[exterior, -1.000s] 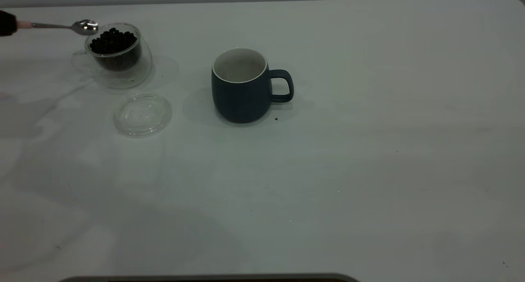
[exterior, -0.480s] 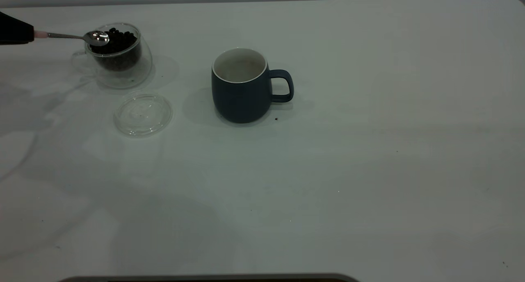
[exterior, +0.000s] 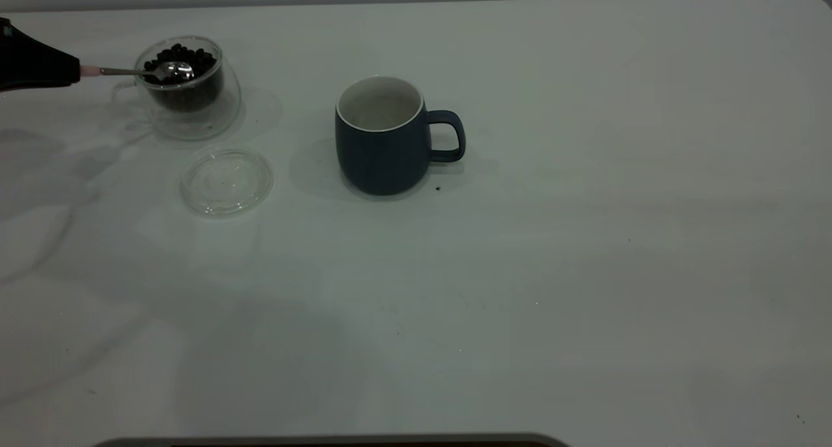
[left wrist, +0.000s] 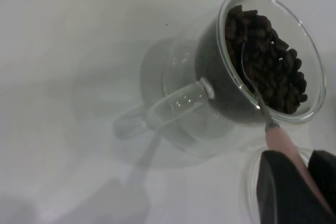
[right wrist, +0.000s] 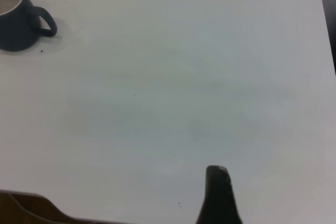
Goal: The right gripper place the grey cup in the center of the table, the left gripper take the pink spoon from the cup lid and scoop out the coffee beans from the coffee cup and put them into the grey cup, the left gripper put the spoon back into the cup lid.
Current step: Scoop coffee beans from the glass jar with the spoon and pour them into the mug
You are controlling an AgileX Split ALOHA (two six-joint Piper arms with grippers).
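Note:
At the exterior view's far left, my left gripper [exterior: 73, 74] [left wrist: 294, 162] is shut on the pale handle of the pink spoon [exterior: 130, 72] [left wrist: 281, 139]. The spoon's metal bowl lies in the coffee beans [exterior: 198, 58] [left wrist: 275, 64] inside the clear coffee cup [exterior: 188, 109] [left wrist: 184, 103]. Just in front of that cup lies the glass cup lid [exterior: 226, 180] [left wrist: 248, 182], with nothing on it. The grey cup [exterior: 383, 154] [right wrist: 13, 24] stands upright near the middle of the table [exterior: 585, 239], its handle to the right and its white inside showing no beans. My right gripper [right wrist: 218, 192] shows only in its wrist view, well away from the grey cup.
A tiny dark speck [exterior: 437, 188] lies beside the grey cup's base. The table's dark edge [right wrist: 328, 19] shows in the right wrist view. Bare white tabletop stretches across the right half and the front.
My left gripper has come in from the left and lower. The spoon's bowl went from above the coffee cup's far-left rim down into the beans.

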